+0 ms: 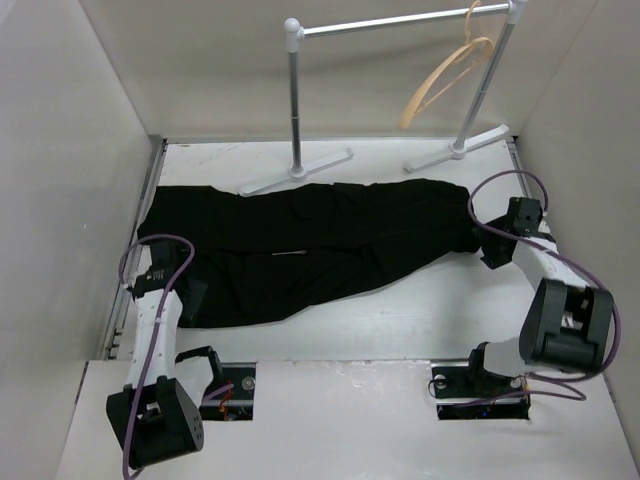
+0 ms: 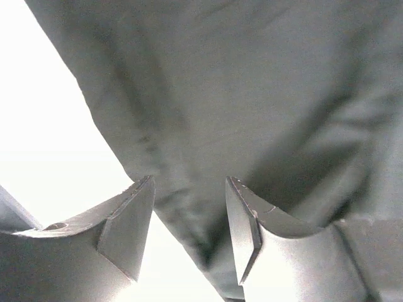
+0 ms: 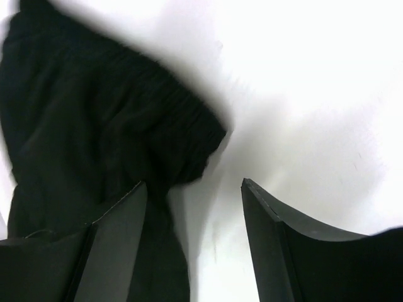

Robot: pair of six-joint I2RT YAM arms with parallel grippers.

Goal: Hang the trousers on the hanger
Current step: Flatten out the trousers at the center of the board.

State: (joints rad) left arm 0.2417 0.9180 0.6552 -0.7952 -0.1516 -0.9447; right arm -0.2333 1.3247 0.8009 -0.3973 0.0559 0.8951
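A white surface (image 1: 420,310) walled in by pale panels fills the overhead view, with a white tubular rack on two metal posts (image 1: 400,25) standing at the top of the frame. A thin tan triangular clothes hanger with a curved hook (image 1: 445,80) hangs tilted from the rack's bar at upper right, bare and well apart from the cloth below.

The large black soft-fabric trousers (image 1: 310,250) lie spread flat across the middle of the frame, running from the left wall side to the right, just below the rack's feet.

At lower left, the left gripper (image 2: 189,207) sits low over the garment's left end. Its wrist view shows the jaws standing apart with a fold and edge of the dark cloth lying in the gap, neither jaw visibly pressing it, and bright surface to the left.

At the right of the frame, the right gripper (image 3: 194,189) hovers at the trousers' right end. Its jaws are spread wide. The gathered, ribbed end of the cloth lies by the left-hand jaw in that wrist view, with bare white surface showing between the two and beyond.
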